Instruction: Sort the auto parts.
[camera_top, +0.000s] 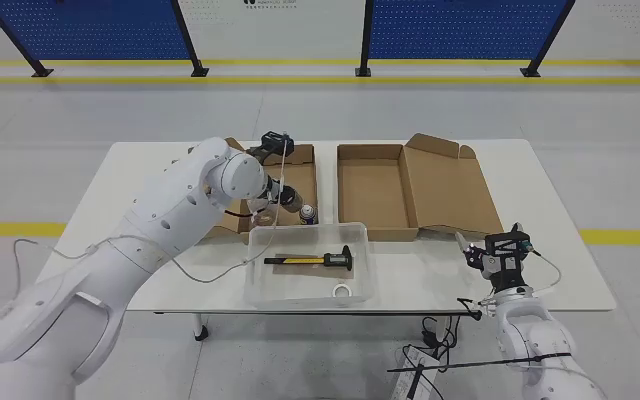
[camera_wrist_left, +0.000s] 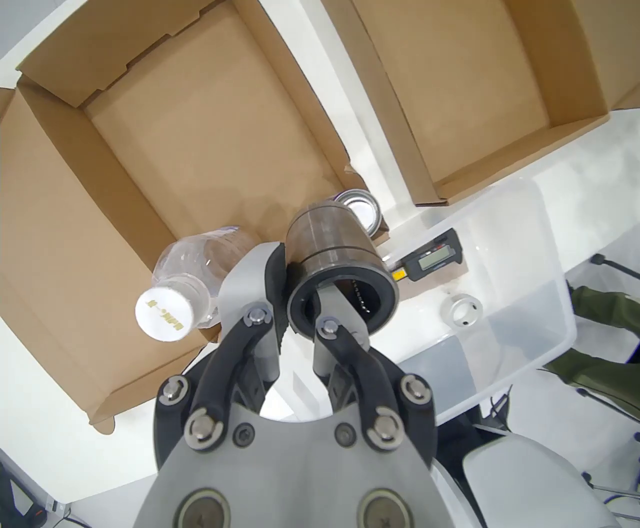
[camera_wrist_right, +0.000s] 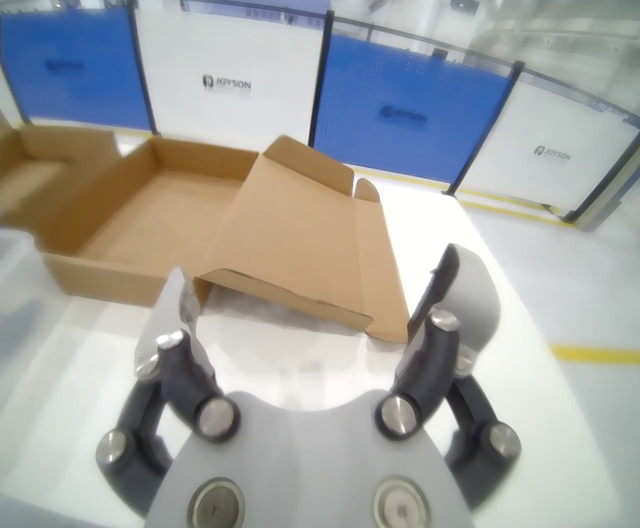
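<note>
Here the left claw is clenched on a linear bearing, one finger inside its bore and the other pressed against its outer wall. The bearing hangs above the near corner of the left cardboard box. In that corner are a clear plastic bottle and a small metal can. Just beside the box, a clear plastic bin holds a digital caliper and a metal ring. The right cardboard box sits with its lid folded open. The right claw is released, fingers spread wide, over the surface near its front right edge.
</note>
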